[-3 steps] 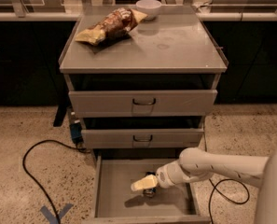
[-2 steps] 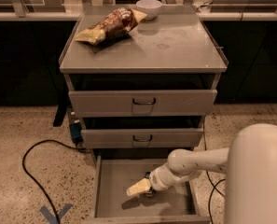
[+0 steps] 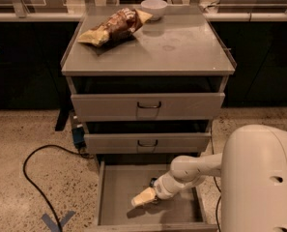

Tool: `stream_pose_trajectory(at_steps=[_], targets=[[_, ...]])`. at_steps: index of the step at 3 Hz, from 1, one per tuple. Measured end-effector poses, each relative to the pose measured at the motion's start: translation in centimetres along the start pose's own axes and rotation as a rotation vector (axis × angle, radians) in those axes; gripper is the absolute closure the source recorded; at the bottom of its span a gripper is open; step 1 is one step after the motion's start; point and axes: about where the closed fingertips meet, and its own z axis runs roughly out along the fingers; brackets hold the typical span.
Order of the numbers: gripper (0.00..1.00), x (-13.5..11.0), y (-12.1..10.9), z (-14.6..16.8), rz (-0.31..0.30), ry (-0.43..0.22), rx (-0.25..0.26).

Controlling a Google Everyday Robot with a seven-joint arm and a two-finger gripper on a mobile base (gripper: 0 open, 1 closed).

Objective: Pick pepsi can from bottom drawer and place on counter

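Observation:
The bottom drawer point(image 3: 115, 190) is pulled out at the foot of the grey cabinet, showing its bare grey floor. My gripper point(image 3: 143, 197) reaches down into it from the right, low over the middle of the floor and pointing left. A small dark shape that looks like the pepsi can point(image 3: 153, 182) shows right behind the gripper and is mostly hidden by it. I cannot tell whether the gripper touches it. The counter point(image 3: 181, 47) is the cabinet's flat grey top.
A yellow-and-brown chip bag point(image 3: 113, 29) and a white bowl point(image 3: 154, 7) sit at the back of the counter. Two shut drawer fronts point(image 3: 148, 106) lie above the open drawer. A black cable point(image 3: 32, 170) loops on the floor at left. My white arm housing point(image 3: 259, 178) fills the lower right.
The arm has swung left and lower into the drawer, and the gripper now covers the spot where the can stood. My white housing has come further into view at the right.

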Motion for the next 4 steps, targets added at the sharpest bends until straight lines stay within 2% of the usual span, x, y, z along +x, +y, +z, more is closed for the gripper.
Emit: stream_pose_trajectory(at_steps=[1,2,3,4], targets=[[0.0,-0.8,-0.3,2.3,0.027,0.01,-0.026],[0.0,-3.6,-0.7,5.6,0.038,-0.001,-0.019],[0.0,-6.4,-1.7,7.8,0.02,-0.011,0.011],[0.0,-8.1,-4.4,7.7,0.025,-0.021,0.079]])
